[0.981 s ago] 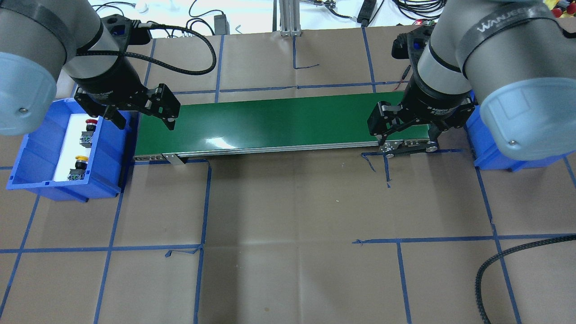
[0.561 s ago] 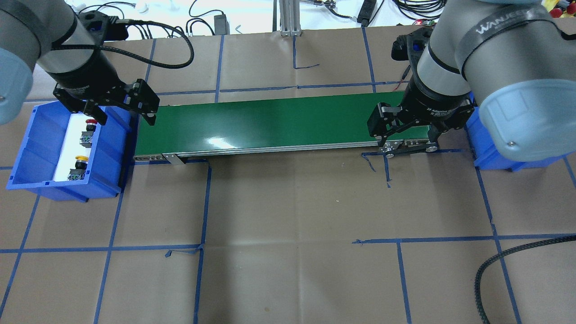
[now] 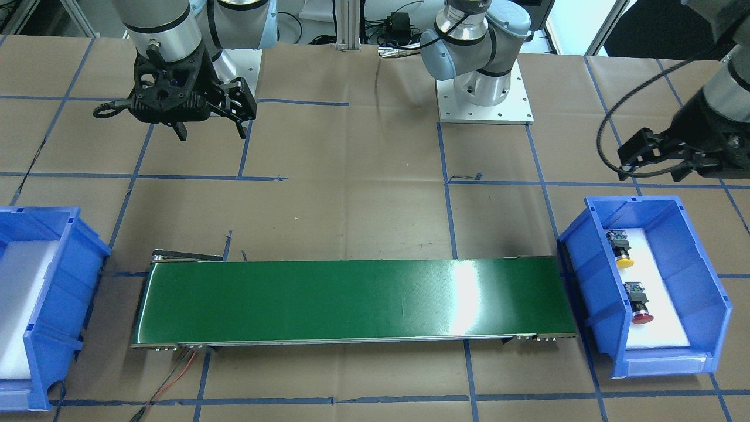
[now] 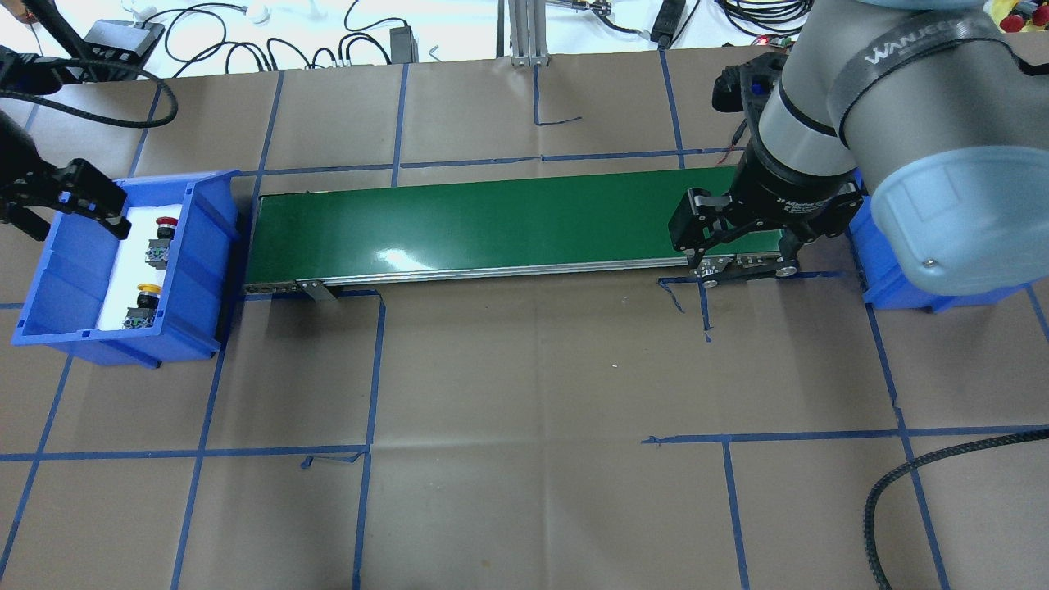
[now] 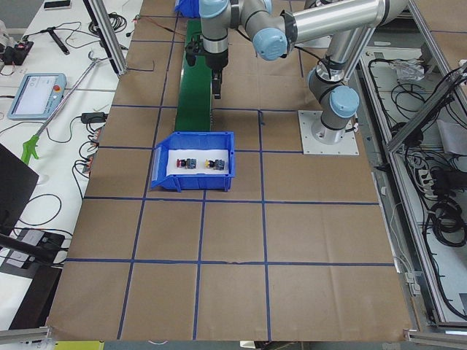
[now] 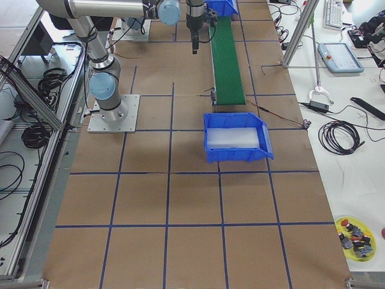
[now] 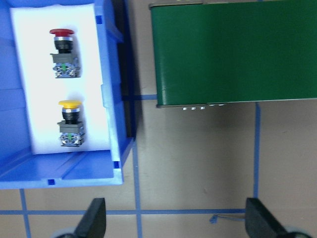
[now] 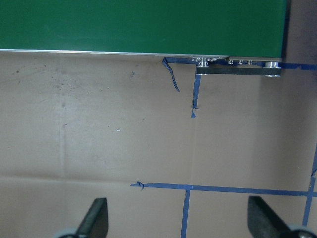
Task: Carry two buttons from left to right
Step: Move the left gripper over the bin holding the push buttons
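Observation:
The red button (image 4: 166,223) and the yellow button (image 4: 147,289) lie on white foam in the blue bin (image 4: 206,246) at the table's left end. They also show in the left wrist view, red (image 7: 63,49) above yellow (image 7: 70,121). In the front view, yellow (image 3: 622,253) lies above red (image 3: 639,306). My left gripper (image 4: 74,225) is open and empty, high by the gap between the bin and the belt, clear of both buttons. My right gripper (image 4: 742,254) is open and empty over the right end of the green conveyor belt (image 4: 492,225).
A second blue bin (image 3: 58,275) with bare white foam stands off the belt's right end, partly hidden under my right arm in the overhead view. Blue tape lines cross the brown table cover. A black cable (image 4: 901,475) lies at the front right.
My left gripper has swung left, from over the belt's left end to the bin's inner side. It stays open. The right arm and both buttons have not moved.

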`<act>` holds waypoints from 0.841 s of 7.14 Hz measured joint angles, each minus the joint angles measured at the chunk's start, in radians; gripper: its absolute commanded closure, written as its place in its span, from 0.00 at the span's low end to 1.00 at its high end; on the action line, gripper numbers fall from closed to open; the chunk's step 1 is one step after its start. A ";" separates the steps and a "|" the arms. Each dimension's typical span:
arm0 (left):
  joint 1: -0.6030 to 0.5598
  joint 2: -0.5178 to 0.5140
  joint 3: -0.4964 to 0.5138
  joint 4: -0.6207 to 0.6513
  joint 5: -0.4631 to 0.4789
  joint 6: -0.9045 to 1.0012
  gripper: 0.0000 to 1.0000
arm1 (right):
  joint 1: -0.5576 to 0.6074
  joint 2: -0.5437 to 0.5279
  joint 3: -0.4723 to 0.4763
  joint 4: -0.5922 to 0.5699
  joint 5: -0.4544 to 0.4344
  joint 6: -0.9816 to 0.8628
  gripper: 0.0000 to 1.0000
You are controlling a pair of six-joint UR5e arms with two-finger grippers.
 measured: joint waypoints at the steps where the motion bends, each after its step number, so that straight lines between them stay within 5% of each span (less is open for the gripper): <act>1: 0.065 -0.041 0.006 0.027 -0.003 0.048 0.00 | 0.000 0.000 0.001 0.000 0.000 0.000 0.00; 6: 0.102 -0.176 -0.067 0.300 -0.040 0.079 0.01 | 0.000 0.001 0.001 -0.001 0.002 0.000 0.00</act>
